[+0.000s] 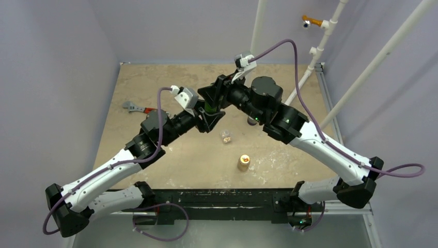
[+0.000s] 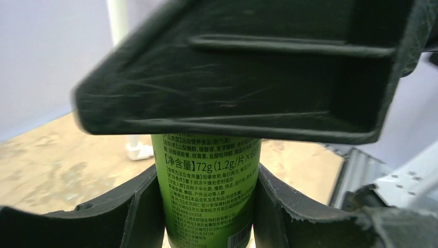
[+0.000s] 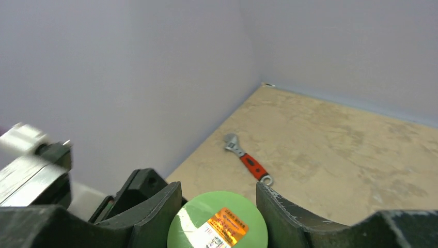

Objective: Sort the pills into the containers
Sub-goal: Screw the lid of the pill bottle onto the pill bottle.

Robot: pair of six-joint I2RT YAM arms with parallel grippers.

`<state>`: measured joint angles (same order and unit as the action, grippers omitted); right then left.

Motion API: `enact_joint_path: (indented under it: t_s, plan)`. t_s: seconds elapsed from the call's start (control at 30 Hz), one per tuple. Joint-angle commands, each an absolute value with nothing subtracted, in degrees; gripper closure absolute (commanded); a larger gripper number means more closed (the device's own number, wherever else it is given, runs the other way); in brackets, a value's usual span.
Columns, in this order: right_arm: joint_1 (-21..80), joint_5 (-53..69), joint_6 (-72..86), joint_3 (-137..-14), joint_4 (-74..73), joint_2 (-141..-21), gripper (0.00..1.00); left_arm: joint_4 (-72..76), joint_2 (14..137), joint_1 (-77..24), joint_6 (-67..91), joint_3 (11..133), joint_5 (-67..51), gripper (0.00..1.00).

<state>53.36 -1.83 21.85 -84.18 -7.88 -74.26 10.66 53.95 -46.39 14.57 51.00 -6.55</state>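
A green pill bottle [image 1: 210,107] is held upright above the middle of the table, between both grippers. My left gripper [image 2: 206,206] is shut on its labelled body [image 2: 206,175]. My right gripper [image 3: 218,206] comes from the other side and is closed around the bottle's green cap [image 3: 199,222], a finger tight on either side. One of its black fingers [image 2: 232,77] fills the top of the left wrist view. The container, a small clear case [image 1: 225,136], lies on the table just in front of the grippers. Pale specks show in it, too small to identify as pills.
A tan-orange bottle [image 1: 244,161] stands nearer the front edge, right of centre. A red-handled wrench [image 1: 135,108] lies at the left side of the table, also visible in the right wrist view [image 3: 248,160]. White pipes [image 1: 315,51] rise at the back right.
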Motion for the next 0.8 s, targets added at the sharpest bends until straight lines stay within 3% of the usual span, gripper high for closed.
enact_joint_path:
  t_s: [0.0, 0.1, 0.13, 0.3, 0.37, 0.77]
  plan:
    - [58.7, -24.7, 27.0, -88.8, -22.6, -78.9, 1.00, 13.2, 55.2, -49.5, 2.5, 56.4, 14.7, 1.00]
    - [59.9, -28.6, 28.5, -90.7, -24.1, -81.0, 0.98, 13.3, 55.9, -50.4, 1.7, 56.9, 17.1, 1.00]
    - [59.9, -28.0, 28.5, -90.8, -23.4, -81.2, 0.88, 13.1, 56.0, -50.4, 1.7, 57.0, 16.6, 1.00]
    - [59.8, -20.3, 26.8, -89.1, -16.6, -78.7, 0.14, 11.0, 56.1, -50.0, 2.3, 56.1, 10.7, 1.00]
    - [59.5, -17.5, 25.0, -89.3, -14.7, -77.5, 0.03, 9.6, 56.3, -49.4, 3.7, 55.7, 8.2, 1.00]
    - [45.7, 18.2, 23.4, -83.6, -4.0, -70.9, 0.01, 14.3, 54.2, -40.9, 14.5, 49.5, -15.6, 1.00]
